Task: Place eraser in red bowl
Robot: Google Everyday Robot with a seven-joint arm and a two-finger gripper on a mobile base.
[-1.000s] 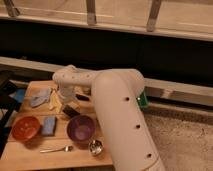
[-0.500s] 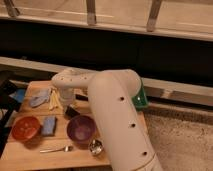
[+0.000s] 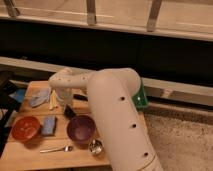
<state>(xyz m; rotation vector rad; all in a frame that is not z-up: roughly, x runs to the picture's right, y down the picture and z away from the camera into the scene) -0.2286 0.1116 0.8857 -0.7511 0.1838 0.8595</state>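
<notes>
The red bowl (image 3: pixel 26 128) sits at the front left of the wooden table (image 3: pixel 30 156). My gripper (image 3: pixel 65 104) hangs from the white arm (image 3: pixel 115 115) over the middle of the table, behind the purple bowl (image 3: pixel 81 128) and to the right of the red bowl. A small dark block, the eraser (image 3: pixel 69 111), shows right at the gripper's lower end. I cannot tell whether it is held or lies on the table.
A blue rectangular pad (image 3: pixel 49 125) lies between the two bowls. A spoon (image 3: pixel 56 149) and a small steel cup (image 3: pixel 95 146) are at the front. A pale blue cloth (image 3: pixel 40 97) and a black-handled tool (image 3: pixel 80 96) lie behind. A green object (image 3: pixel 142 98) shows at the arm's right.
The gripper has moved slightly down, with the dark block staying at its tip. The bowls, pad and spoon have not moved.
</notes>
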